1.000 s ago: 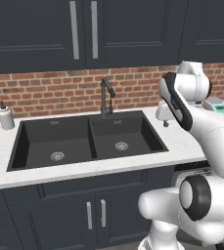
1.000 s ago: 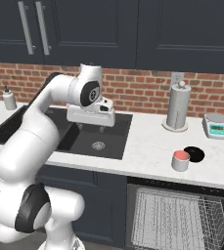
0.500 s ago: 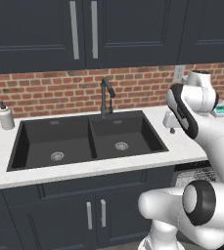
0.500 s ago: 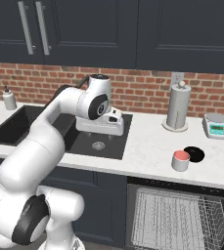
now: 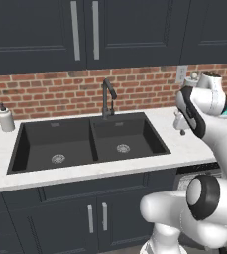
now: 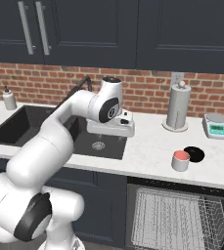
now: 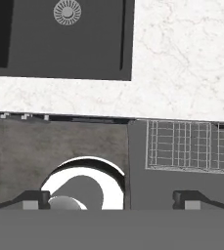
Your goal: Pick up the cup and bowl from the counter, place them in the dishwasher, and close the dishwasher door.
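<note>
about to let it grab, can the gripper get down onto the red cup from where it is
Not from here. The gripper is open and empty, the small red-coral cup stands upright on the white speckled counter, nothing above it; the black bowl sits close behind.

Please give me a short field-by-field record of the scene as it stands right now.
cup: red, upright on the counter, right of the sink
bowl: black, just behind and right of the cup
dishwasher: open, wire rack visible, nothing in it
gripper: open, holding nothing, above the counter's front edge near the sink
scale: white and teal, by the brick wall
paper towel holder, left of the scale
</note>
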Controlling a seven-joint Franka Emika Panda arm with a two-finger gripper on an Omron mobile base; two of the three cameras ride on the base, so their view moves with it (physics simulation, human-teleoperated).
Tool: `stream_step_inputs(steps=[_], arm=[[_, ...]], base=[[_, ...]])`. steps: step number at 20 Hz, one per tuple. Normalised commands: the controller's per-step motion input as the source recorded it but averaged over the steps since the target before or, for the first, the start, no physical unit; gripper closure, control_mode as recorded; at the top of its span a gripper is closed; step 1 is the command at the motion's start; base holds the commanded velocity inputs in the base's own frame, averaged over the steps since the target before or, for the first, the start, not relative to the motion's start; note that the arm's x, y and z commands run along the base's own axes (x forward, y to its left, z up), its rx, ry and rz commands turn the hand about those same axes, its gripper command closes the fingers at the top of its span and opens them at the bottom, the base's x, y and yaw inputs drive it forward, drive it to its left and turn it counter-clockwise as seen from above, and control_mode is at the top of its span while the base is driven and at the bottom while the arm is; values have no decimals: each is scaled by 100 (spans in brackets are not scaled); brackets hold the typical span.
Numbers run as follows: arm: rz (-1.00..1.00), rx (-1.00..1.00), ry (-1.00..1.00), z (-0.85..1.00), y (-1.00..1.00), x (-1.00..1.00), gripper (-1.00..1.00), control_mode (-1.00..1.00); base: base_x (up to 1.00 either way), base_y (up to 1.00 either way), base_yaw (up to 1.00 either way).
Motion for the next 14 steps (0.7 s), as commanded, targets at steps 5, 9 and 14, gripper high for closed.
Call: stream_step_inputs(steps=[5,9,14], arm=[[3,0,5,0,-46,38,-100,-100],[0,0,5,0,-60,46,-100,-100],[0,0,3,-4,-51,23,-100,-100]], base=[[0,0,0],[0,0,0],[0,0,0]])
